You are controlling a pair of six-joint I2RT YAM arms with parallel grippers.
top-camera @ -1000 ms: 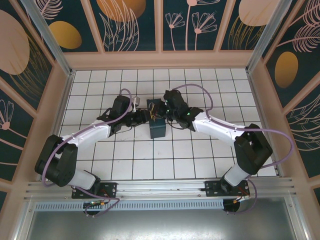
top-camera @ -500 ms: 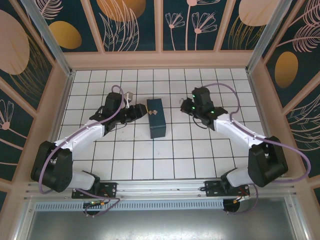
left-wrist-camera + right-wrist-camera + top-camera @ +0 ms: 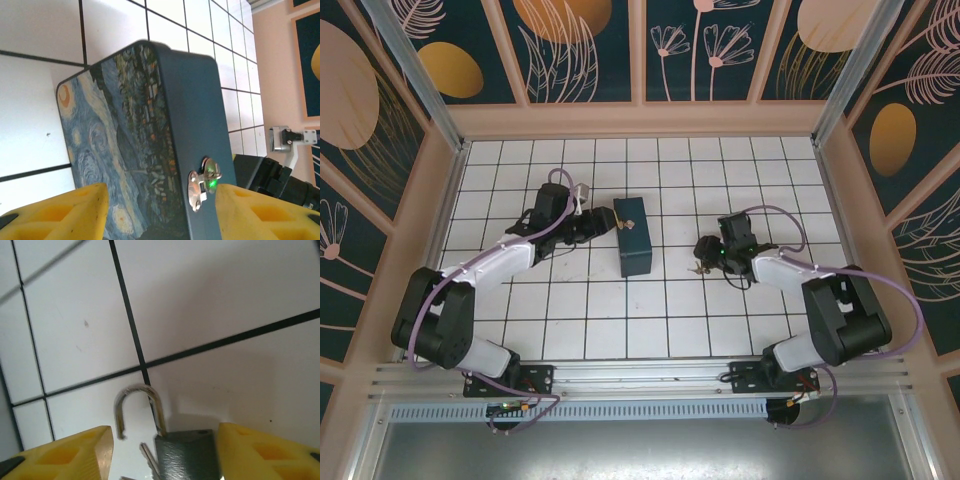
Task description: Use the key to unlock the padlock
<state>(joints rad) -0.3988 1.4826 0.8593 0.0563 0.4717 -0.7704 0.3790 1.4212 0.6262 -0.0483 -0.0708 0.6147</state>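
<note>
The white tiled floor (image 3: 580, 330) with thin black grid lines spreads beneath and all around the left pincer (image 3: 604, 222) and the right pincer (image 3: 704, 252), evenly lit, with only soft shadows. Beyond both pincers and out to the outer side of each stand 3 walls (image 3: 640, 118) of pale peach framing that hold dark teal panels (image 3: 670, 85) painted with peach flowers, feathery leaves and orange ovals, with 2 slanting aluminium posts (image 3: 415, 75) at the far corners. Behind the pincers, along the near edge, runs an aluminium rail (image 3: 640, 375), then a perforated grey strip (image 3: 650, 410) and a dull grey metal sheet (image 3: 640, 450).
</note>
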